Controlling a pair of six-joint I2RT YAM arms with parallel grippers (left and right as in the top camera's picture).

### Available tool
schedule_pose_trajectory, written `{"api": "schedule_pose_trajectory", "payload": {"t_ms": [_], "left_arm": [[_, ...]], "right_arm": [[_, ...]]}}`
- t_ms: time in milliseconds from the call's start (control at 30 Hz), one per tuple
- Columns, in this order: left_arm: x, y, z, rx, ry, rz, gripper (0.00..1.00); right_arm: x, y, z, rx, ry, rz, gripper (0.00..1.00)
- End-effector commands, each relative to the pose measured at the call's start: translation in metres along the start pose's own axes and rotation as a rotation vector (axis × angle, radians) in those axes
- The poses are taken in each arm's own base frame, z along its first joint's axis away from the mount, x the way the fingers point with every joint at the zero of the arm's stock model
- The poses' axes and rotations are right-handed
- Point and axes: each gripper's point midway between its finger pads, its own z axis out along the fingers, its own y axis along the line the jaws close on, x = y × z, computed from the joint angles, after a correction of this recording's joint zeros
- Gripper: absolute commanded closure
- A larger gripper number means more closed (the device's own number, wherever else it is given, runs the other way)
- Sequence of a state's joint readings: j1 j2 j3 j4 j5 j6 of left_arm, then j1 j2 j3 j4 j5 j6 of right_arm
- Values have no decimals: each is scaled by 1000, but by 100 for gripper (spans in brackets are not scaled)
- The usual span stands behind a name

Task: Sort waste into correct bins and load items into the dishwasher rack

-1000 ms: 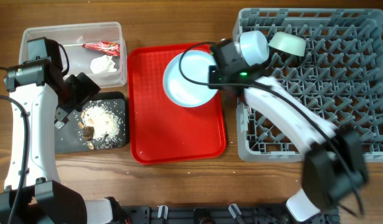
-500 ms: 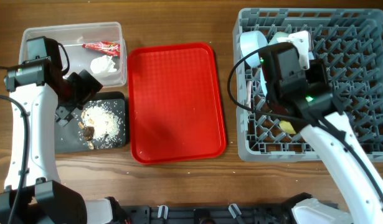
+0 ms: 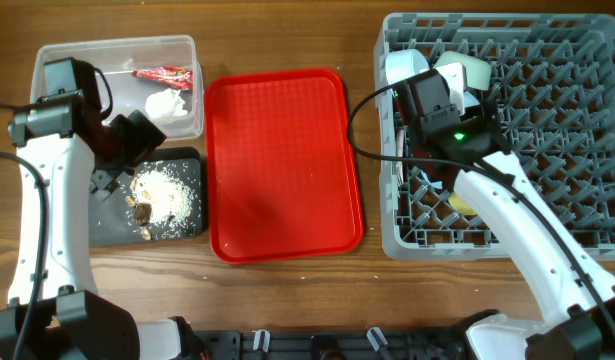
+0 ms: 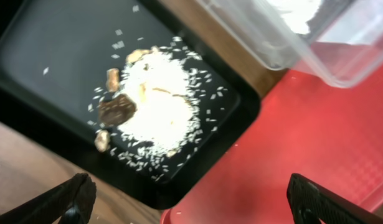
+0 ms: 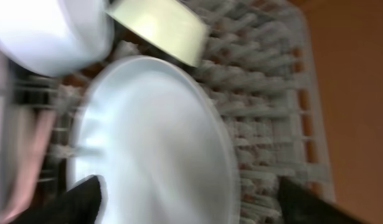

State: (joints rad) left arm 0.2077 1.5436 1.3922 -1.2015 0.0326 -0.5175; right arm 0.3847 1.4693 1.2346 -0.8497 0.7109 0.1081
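The pale blue plate (image 5: 154, 137) stands in the grey rack (image 3: 567, 150), blurred, with my right gripper (image 5: 194, 202) open and its fingers wide on either side of it. Beside it lie the blue bowl (image 3: 407, 65) and the green bowl (image 3: 469, 70). A yellow cup (image 3: 462, 205) sits lower in the rack. In the overhead view the right wrist (image 3: 432, 100) hides the plate. My left gripper (image 4: 194, 205) hangs open and empty over the black tray (image 4: 54, 68). Food scraps (image 4: 154, 99) lie in the black tray.
The clear tub (image 3: 47, 60) at the back left holds a red wrapper (image 3: 165, 75) and a white napkin (image 3: 167, 103). The red serving tray (image 3: 282, 170) lies between the bins and the rack. The left arm (image 3: 47, 200) reaches along the table's left side.
The right arm carried the plate from the red tray over to the rack, and its gripper has opened. The left arm has not moved.
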Motion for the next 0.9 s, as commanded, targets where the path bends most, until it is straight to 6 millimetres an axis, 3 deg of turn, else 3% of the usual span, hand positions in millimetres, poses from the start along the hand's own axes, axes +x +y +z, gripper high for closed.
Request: {"api": "schedule_pose_trajectory", "payload": {"t_ms": [0,100,167,267,333,400,467,600,700,767,867], "left_arm": [[14,-42,-6,85,-34,219,0],[34,-82,-9,151,-60,433,0],[52,-88,-8,145,-30,498,0],[78,-62,-5,60,94,508,0],[84,-56,-3,51,107,508,0],[95,-42,-4,72,77,508,0],[104,-32,-9,151,-31,515,0],[127,-16,-44,388,-327,528,0],[132,-6,-88,523,-506,514,0],[136,0,-98,550,-543,512,0],[141,5,-97,542,-532,512,0]], "right_arm": [[-26,7,-36,-346,-116,205,0],[-50,15,-78,-770,-250,231,0],[-36,10,-75,-851,-182,278,0],[11,2,-58,-787,28,320,0],[23,1,-59,-774,59,315,0],[37,-7,-67,-730,25,332,0],[46,-13,-82,-718,-121,342,0],[76,-31,-101,-615,-307,381,0],[89,-33,-110,-617,-310,382,0],[89,-32,-110,-617,-308,381,0],[89,-31,-107,-618,-296,379,0]]}}
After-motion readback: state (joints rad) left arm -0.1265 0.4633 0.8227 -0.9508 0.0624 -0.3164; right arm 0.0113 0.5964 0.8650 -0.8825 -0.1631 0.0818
